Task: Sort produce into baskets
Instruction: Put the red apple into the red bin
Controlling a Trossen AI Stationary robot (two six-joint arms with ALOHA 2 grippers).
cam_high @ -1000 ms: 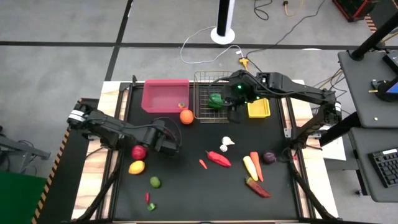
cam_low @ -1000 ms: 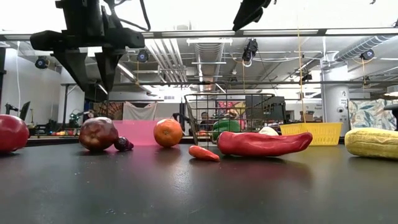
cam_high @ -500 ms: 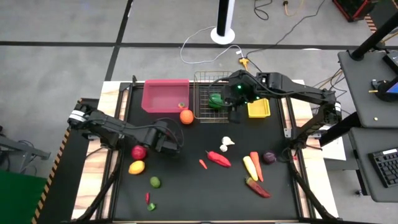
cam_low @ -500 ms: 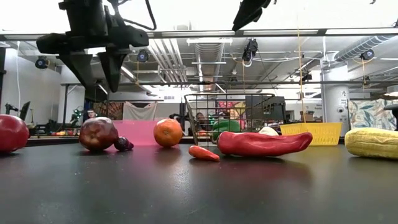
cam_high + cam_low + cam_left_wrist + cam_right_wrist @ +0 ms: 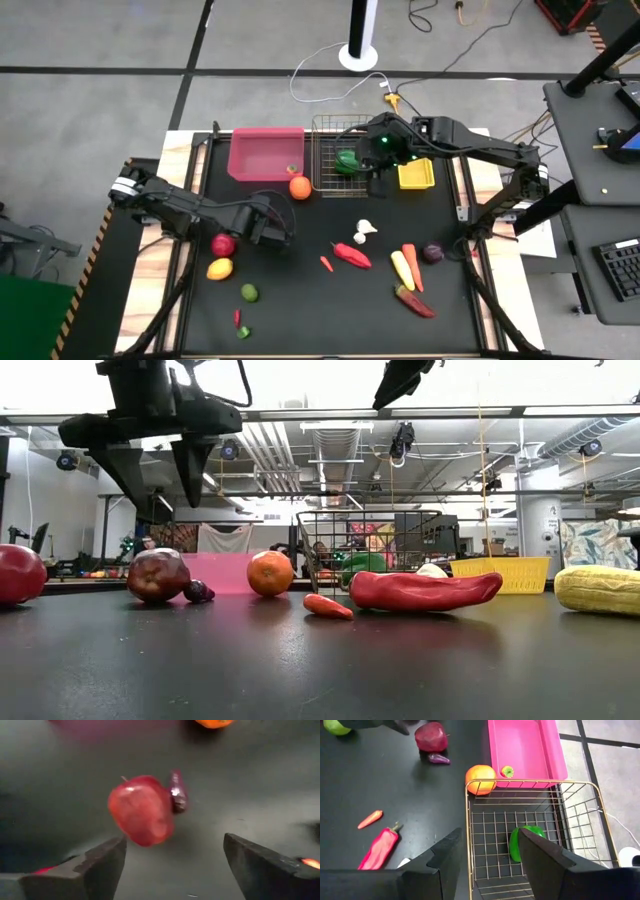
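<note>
The left claw (image 5: 155, 478) hangs above the worktop with fingers spread wide. The right claw (image 5: 375, 168) hovers at the far side, fingers apart.

We see a pink bin (image 5: 266, 152), a yellow bin (image 5: 416, 177), an orange (image 5: 299, 187), a dark red apple (image 5: 142, 810), a green pepper (image 5: 522, 841) and a black tabletop (image 5: 300, 300).

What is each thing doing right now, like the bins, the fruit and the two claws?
Left claw: open, empty, hanging above the red apple.
Right claw: open, empty, over the wire basket.
Red apple: on the table, a small purple piece touching it.
Orange: on the table beside the baskets.
Pink bin: holds one small red piece.
Wire basket: holds a green pepper.
Yellow bin: looks empty.
</note>
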